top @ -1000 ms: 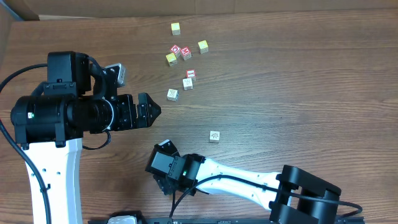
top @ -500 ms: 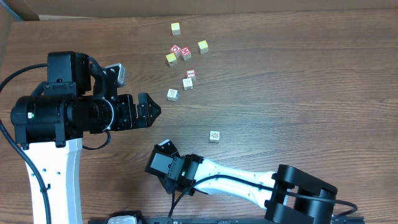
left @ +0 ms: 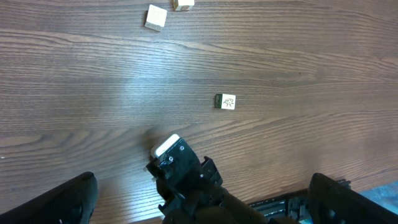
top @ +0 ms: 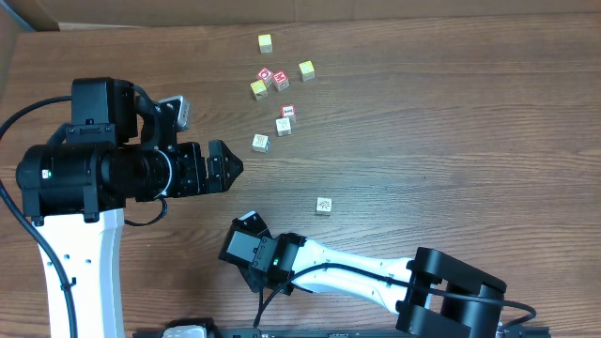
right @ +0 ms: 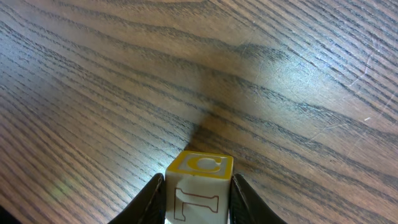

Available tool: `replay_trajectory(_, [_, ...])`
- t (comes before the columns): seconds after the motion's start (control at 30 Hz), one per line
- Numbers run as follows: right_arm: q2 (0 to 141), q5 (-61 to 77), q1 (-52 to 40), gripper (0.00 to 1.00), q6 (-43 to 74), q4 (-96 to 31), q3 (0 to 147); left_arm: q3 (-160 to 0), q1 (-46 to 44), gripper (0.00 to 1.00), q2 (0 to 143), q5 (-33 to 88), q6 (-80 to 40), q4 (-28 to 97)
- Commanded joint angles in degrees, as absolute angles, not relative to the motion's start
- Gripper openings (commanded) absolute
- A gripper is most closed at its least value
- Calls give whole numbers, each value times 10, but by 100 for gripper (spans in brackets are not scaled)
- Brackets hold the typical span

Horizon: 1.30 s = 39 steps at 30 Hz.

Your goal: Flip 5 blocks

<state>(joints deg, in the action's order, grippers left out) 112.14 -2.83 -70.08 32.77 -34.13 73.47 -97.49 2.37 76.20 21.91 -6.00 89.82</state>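
Observation:
My right gripper (right: 198,200) is shut on a small wooden block (right: 200,167); its far face has a yellow border and a C, its near face is white with an orange-brown outlined T. Both fingers press its sides just above the wood. From overhead this block is hidden under the right gripper (top: 252,274). Other blocks lie apart: a pale one (top: 324,205) close by, shown too in the left wrist view (left: 227,101), two pale ones (top: 260,142) (top: 283,126) and a red-bordered white one (top: 288,112). The left gripper (top: 230,167) hovers open and holds nothing.
Farther back lie two red-faced cubes (top: 273,79) and three yellow-faced cubes (top: 266,42) (top: 306,69) (top: 258,88). The right arm's wrist (left: 180,165) sits between the left fingers' line of sight. The table's front edge runs just behind the right arm.
The right arm's elbow has shifted slightly left near the front edge. The left arm and the loose blocks have not moved.

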Motion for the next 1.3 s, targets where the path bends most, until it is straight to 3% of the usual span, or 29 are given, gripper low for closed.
replay_trajectory(0.0, [1119, -31, -683, 29, 328, -356, 758, -987, 26, 100, 765, 218, -60, 897])
replay_trajectory(0.3, [1054, -31, -573, 27, 331, -392, 792, -987, 26, 100, 765, 218, -60, 897])
replay_trajectory(0.73, [1028, -29, -376, 28, 345, -558, 787, -987, 26, 100, 765, 218, -60, 897])
replay_trajectory(1.27, [1028, 1, -376, 28, 378, -430, 650, -987, 26, 100, 765, 218, -60, 897])
